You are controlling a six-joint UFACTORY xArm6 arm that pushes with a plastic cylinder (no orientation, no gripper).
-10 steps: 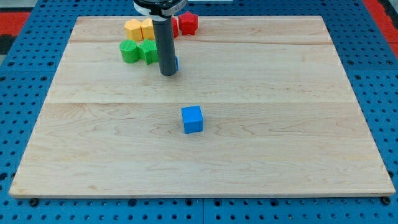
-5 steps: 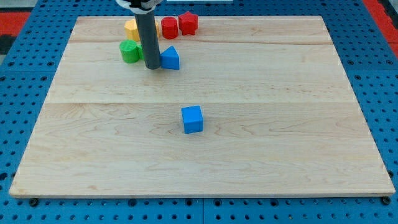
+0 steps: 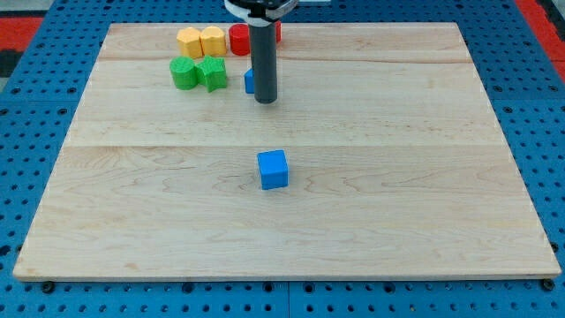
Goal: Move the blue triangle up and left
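The blue triangle [image 3: 249, 81] lies near the view's top, mostly hidden behind my dark rod; only its left edge shows. My tip [image 3: 265, 99] rests on the board just right of and slightly below the triangle, touching or nearly touching it. A blue cube [image 3: 273, 169] sits in the middle of the board, well below my tip.
Two green blocks [image 3: 198, 72] sit left of the triangle. Two yellow blocks [image 3: 200, 40] lie above them at the board's top edge. Red blocks [image 3: 239, 38] sit at the top edge, partly hidden behind the rod. The wooden board [image 3: 397, 177] lies on a blue pegboard.
My tip has swung from the triangle's left side to its right side. The triangle now sits behind the rod, a little to the right of where it was.
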